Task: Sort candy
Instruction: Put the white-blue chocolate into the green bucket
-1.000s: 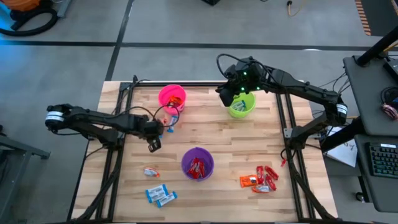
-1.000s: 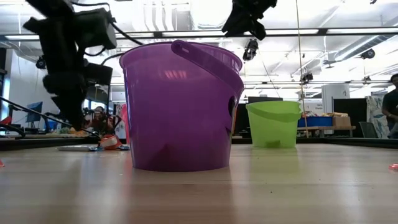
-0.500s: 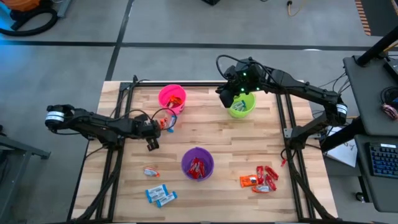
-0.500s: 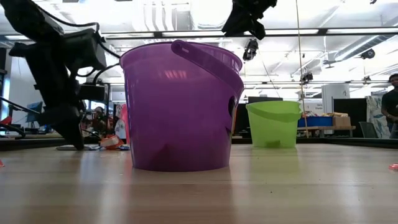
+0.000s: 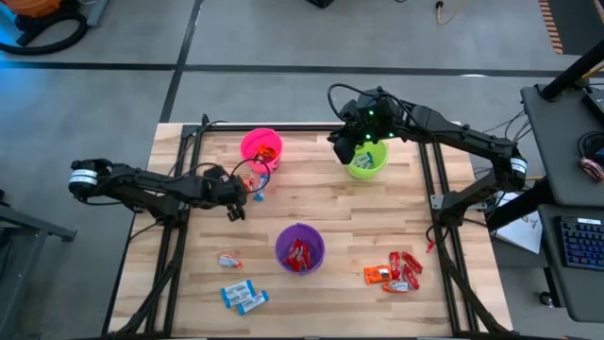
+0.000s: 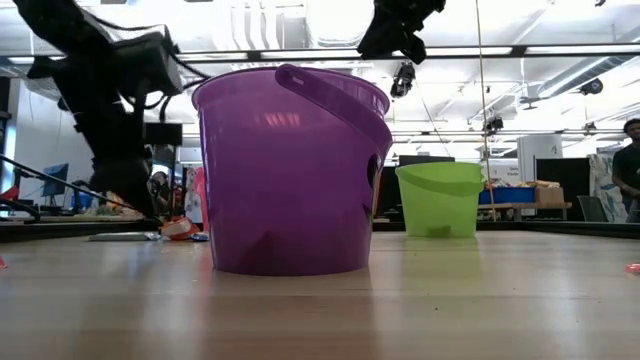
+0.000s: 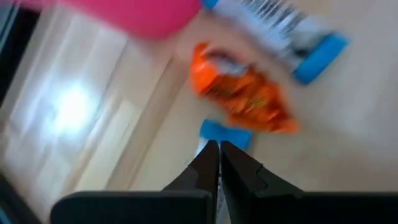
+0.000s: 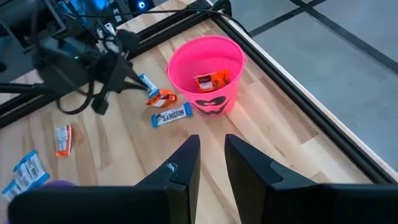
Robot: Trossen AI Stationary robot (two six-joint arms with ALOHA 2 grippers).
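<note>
Three candies lie on the table beside the pink cup (image 5: 261, 148): an orange one (image 7: 242, 93), a blue-and-white bar (image 7: 280, 28) and a blue one (image 7: 225, 133). My left gripper (image 5: 236, 210) is shut and slants down close by the blue one; the right wrist view shows its tip (image 8: 99, 107) right at it. My right gripper (image 8: 211, 155) hangs high by the green cup (image 5: 368, 159), mostly shut, with nothing between its fingers. The purple cup (image 5: 300, 249) holds red candies.
Blue-and-white candies (image 5: 243, 297) and one more wrapped candy (image 5: 229, 261) lie near the front left. A heap of red candies (image 5: 404, 268) and an orange one (image 5: 377, 275) lie at the front right. Black frame rails (image 5: 175, 236) run along both table sides.
My left gripper, still shut, has gone toward the table's far edge, closer to the candies beside the pink cup, and has tipped to point more steeply down.
</note>
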